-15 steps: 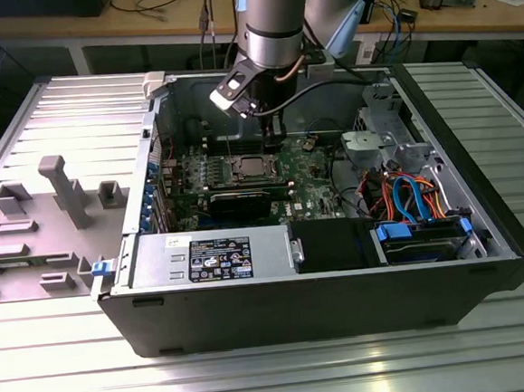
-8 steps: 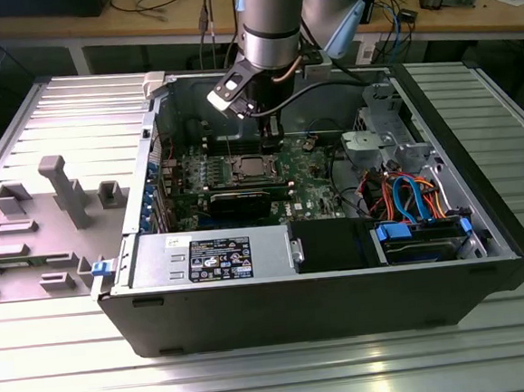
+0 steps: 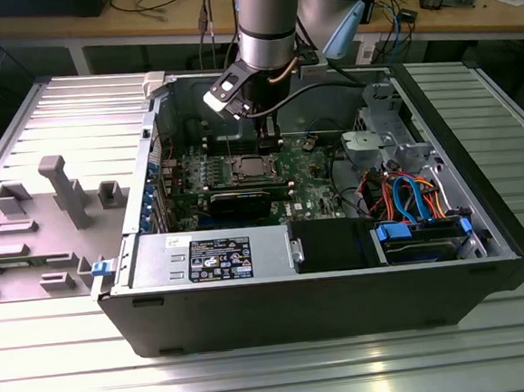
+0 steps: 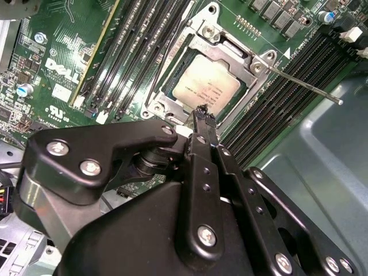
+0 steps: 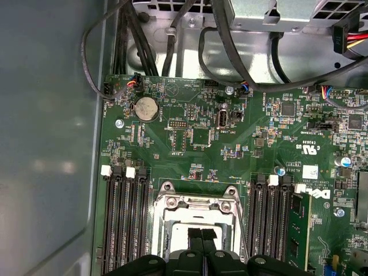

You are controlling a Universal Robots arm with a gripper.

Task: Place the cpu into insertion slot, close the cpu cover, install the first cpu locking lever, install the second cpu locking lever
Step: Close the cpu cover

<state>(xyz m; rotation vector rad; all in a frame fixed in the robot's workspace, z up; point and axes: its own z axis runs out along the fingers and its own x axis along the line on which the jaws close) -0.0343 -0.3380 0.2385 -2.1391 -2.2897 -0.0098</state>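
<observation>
One lever (image 4: 305, 86) is the thing to watch, operator: a thin rod sticking out from the corner of the socket (image 4: 178, 66) across the memory slots (image 4: 270, 109), unlatched by the look of it. Your chip (image 4: 206, 87) sits in that socket and the cover (image 4: 230, 49) lies flat around it, so I'd call placing and closing done, with the first lever the step in hand. Your pincer (image 4: 202, 110) hangs just above the cover's edge, fingers pressed together with nothing between them. My read: that rod wants a steady push from the shut tip, down and under its catch, without scraping the board (image 5: 195, 144).
</observation>
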